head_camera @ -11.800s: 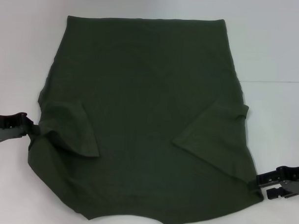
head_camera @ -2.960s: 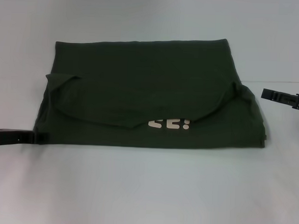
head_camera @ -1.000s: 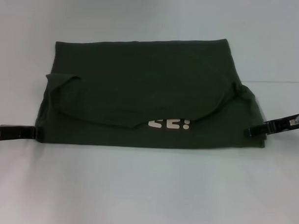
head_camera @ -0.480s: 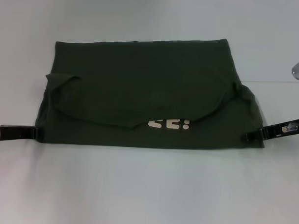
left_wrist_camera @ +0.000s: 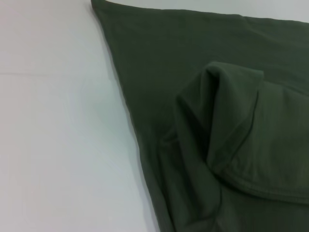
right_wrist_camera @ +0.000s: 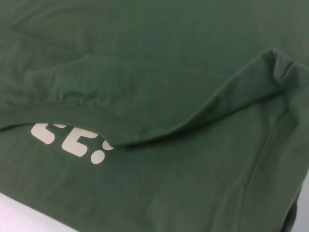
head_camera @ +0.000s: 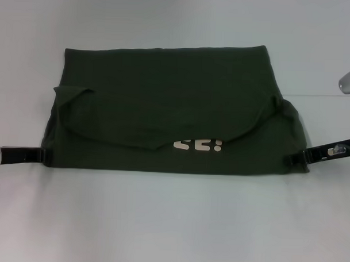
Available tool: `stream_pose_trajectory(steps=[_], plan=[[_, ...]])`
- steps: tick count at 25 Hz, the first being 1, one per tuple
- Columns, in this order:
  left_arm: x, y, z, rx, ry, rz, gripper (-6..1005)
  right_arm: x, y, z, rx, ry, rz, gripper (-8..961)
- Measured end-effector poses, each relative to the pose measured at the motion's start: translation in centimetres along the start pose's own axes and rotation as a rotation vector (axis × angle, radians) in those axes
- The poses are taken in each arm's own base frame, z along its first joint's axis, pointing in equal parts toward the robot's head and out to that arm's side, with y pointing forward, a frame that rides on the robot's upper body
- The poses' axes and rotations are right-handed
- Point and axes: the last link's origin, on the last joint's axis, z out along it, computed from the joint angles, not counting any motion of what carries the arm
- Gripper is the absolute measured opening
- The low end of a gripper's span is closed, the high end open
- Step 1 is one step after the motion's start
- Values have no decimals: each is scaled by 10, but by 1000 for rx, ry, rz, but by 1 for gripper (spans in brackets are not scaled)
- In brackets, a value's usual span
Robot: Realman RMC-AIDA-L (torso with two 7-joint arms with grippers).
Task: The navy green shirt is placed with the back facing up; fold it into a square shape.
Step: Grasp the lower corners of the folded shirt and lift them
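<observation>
The navy green shirt (head_camera: 164, 107) lies on the white table, folded over into a wide band, with its far layer drooping in a curve over the near layer. White lettering (head_camera: 198, 145) peeks out below that curved edge. My left gripper (head_camera: 41, 155) sits low at the shirt's near left corner, touching the fabric edge. My right gripper (head_camera: 296, 159) sits low at the near right corner, its tip against the cloth. The left wrist view shows a bunched sleeve fold on the shirt (left_wrist_camera: 217, 121). In the right wrist view I see the shirt (right_wrist_camera: 169, 72) close up with the lettering (right_wrist_camera: 72, 140).
White table (head_camera: 172, 223) surrounds the shirt, with a wide bare strip along the near side. A faint seam line crosses the table at the right (head_camera: 320, 96). Part of a silver arm joint (head_camera: 349, 79) shows at the right edge.
The shirt went from spread flat to folded over. In the last second my right gripper closed partway at the near right corner. The left gripper stayed put.
</observation>
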Motion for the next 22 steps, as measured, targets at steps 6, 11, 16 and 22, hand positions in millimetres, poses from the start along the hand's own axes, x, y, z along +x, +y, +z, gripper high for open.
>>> stream_pose_trajectory(steps=[6,11,16,22], plan=[[0,0,0,-1,0,-1,4,0,0,0,-1,-2,1,364],[0,0,0,-1,0,-1,5,0,0,0,0,-2,-2,147],[0,1,0,-5,-2,-5,4,2,-2,-2,0,-6,2,91],[1,4,-15,-105,-44,-29,4,6,-4,-18,-81,-27,16,74]])
